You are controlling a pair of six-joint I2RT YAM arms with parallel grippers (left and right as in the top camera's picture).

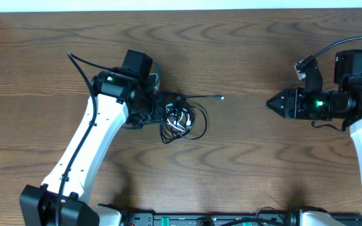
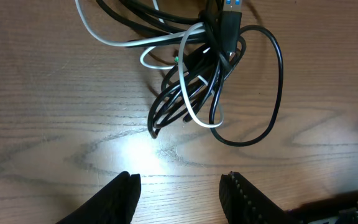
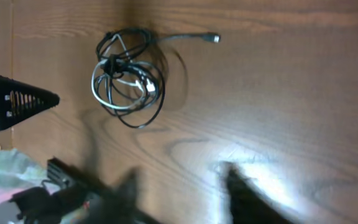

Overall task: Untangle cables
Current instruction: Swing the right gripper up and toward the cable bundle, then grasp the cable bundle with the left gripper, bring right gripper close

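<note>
Looking down from my left pincer (image 2: 179,180), I see the cables (image 2: 197,81) lying as one small bundle on the table (image 1: 263,50), just ahead of my fingertips and not touching them. This pincer stands part open, with a clear gap between the fingers and nothing in it. My right pincer (image 1: 270,103) is well apart from the bundle, on the other side of the table. Its fingers are blurred in its own camera, so I cannot tell if it is wide or narrow (it holds nothing, I believe).

I judge the cords to be very light, soft and a little slippery. If I pull one, the whole bundle will probably slide with it, so one pincer should hold while the other draws.

A good place to take hold seems to be the wide black loop (image 2: 278,74) that stands out on one side, or the loose end with the small plug (image 1: 219,97) that sticks out toward the right arm.

Several thin black cords are folded together, and one white cord (image 2: 114,42) winds through them. A dark plug with a blue tip (image 2: 234,5) sits at the top of the knot.
</note>
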